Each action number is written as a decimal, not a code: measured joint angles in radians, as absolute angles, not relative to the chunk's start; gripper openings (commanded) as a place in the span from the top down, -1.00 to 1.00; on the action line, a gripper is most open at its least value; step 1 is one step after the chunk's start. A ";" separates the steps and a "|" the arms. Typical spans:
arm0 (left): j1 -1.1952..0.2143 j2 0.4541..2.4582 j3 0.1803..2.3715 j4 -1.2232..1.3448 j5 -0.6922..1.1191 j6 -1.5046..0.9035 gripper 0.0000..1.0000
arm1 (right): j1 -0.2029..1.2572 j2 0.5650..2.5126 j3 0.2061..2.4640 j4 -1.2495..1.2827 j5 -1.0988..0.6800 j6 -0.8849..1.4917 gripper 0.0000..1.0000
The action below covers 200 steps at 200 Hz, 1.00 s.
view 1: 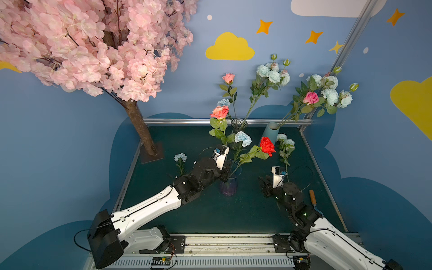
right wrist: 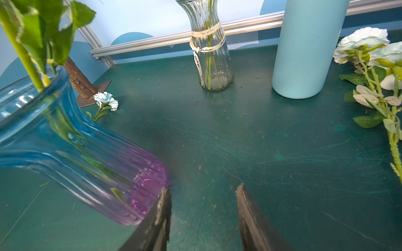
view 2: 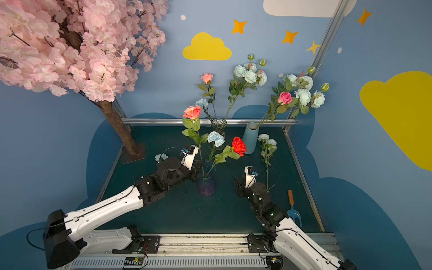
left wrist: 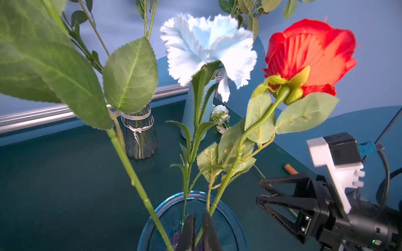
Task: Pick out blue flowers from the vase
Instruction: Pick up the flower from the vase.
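In both top views my left gripper (view 1: 228, 174) is tucked behind the arm's wrist and the blue vase's (view 1: 229, 184) foliage, so I can't see its fingertips. In the left wrist view the lower frame edge cuts off its fingers (left wrist: 189, 230); whether they pinch a stem I can't tell. The pink blossom tree (view 1: 93, 46) runs off the upper left.

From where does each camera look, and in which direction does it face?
Top views: high over the arms' bases, looking down at the table and wall; both arms show.
Left wrist: on the left arm, facing the blue carnation above the blue-purple vase; left gripper fingertips and the right gripper show.
Right wrist: low, facing the back rail; its open fingertips show.
Shared: all four see the blue-purple vase.
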State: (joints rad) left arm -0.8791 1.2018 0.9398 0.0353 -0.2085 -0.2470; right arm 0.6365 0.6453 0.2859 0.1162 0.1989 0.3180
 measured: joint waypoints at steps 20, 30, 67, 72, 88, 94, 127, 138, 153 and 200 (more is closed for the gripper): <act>-0.879 1.238 0.969 0.011 -0.199 -0.244 0.52 | 0.636 0.646 0.286 0.116 0.199 0.318 0.01; -0.881 1.264 0.992 -0.009 -0.200 -0.242 0.48 | 0.636 0.646 0.286 0.117 0.199 0.318 0.01; -0.897 1.338 1.052 -0.083 -0.247 -0.239 0.44 | 0.636 0.646 0.286 0.116 0.198 0.318 0.01; -0.899 1.345 1.056 -0.088 -0.255 -0.239 0.45 | 0.636 0.646 0.286 0.116 0.197 0.318 0.01; -0.908 1.369 1.073 -0.121 -0.287 -0.239 0.52 | 0.636 0.646 0.286 0.116 0.197 0.318 0.01; -0.911 1.379 1.082 -0.133 -0.299 -0.239 0.55 | 0.635 0.646 0.286 0.117 0.197 0.318 0.01; -0.925 1.438 1.136 -0.186 -0.358 -0.239 0.60 | 0.632 0.643 0.279 0.118 0.196 0.318 0.02; -0.930 1.455 1.152 -0.203 -0.377 -0.239 0.62 | 0.632 0.640 0.277 0.119 0.196 0.319 0.02; -0.934 1.473 1.171 -0.225 -0.398 -0.239 0.64 | 0.632 0.637 0.276 0.120 0.196 0.319 0.02; -0.944 1.513 1.224 -0.271 -0.439 -0.239 0.73 | 0.632 0.625 0.274 0.123 0.195 0.319 0.03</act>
